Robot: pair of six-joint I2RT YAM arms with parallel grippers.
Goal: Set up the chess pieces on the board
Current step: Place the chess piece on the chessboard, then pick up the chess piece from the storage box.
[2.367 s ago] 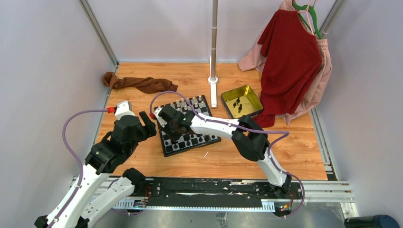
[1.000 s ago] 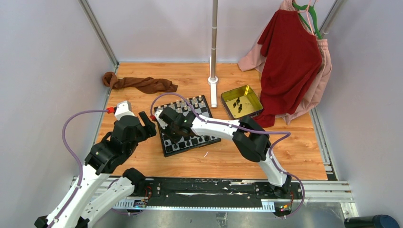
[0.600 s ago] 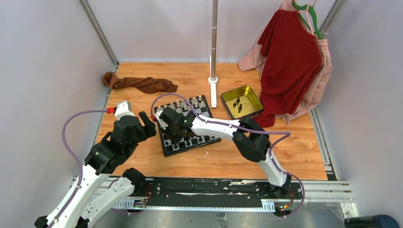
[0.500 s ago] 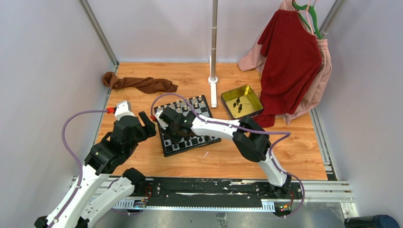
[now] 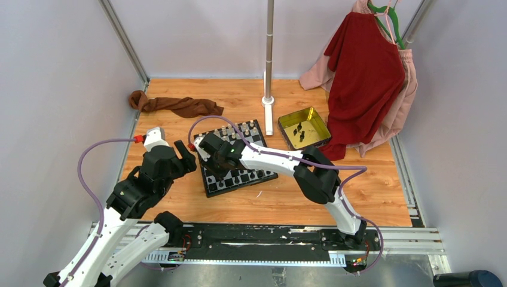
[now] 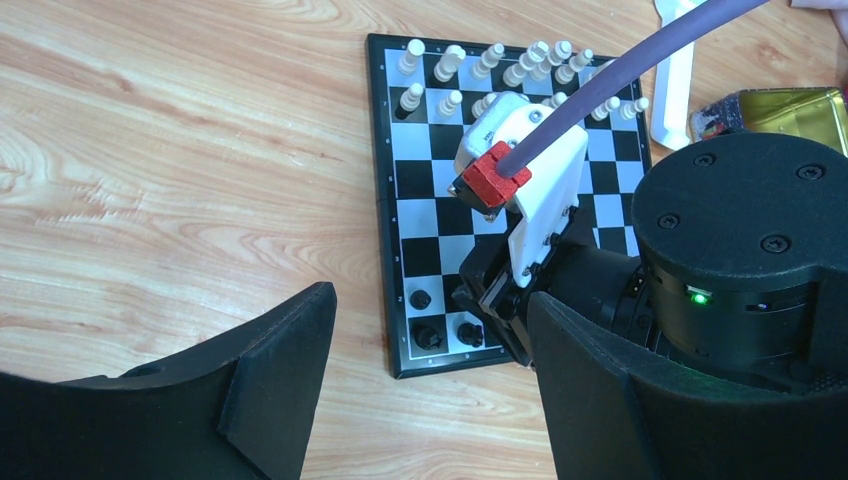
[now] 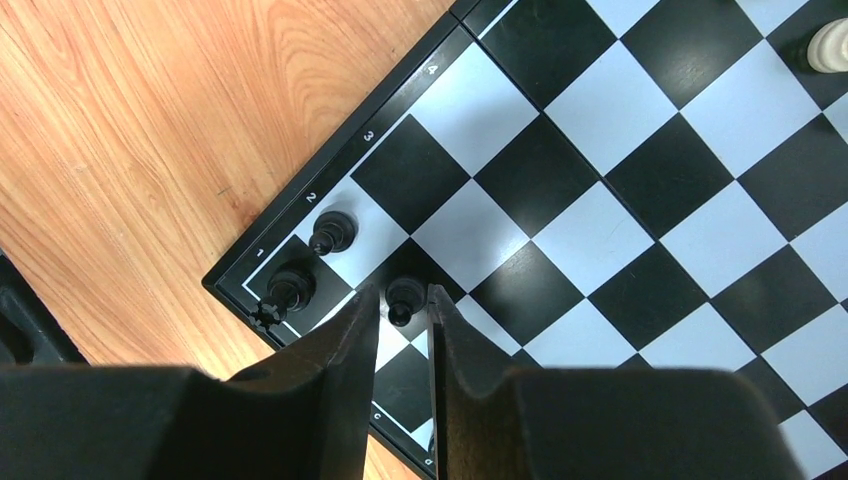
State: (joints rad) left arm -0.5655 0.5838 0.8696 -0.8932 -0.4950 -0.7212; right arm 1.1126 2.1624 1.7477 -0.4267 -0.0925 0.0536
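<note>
— Right side?
— Right gripper (image 7: 402,300): fingers parted narrowly either side of a black pawn (image 7: 403,291) standing near the board's (image 7: 600,235) corner, beside other black pieces (image 7: 333,232). No pinch visible.
— Left side?
— Left gripper (image 6: 430,300): fingers spread wide, over the bench (image 6: 180,180) beside the board.

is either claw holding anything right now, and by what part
Nothing seems held. The right claw straddles a black pawn standing on the board, slim gaps either side; the left claw is empty.

The board (image 7: 600,240) bears white digits 1, 2, 3, 4 on its black border. The adjoining edge reads c, d.
</note>
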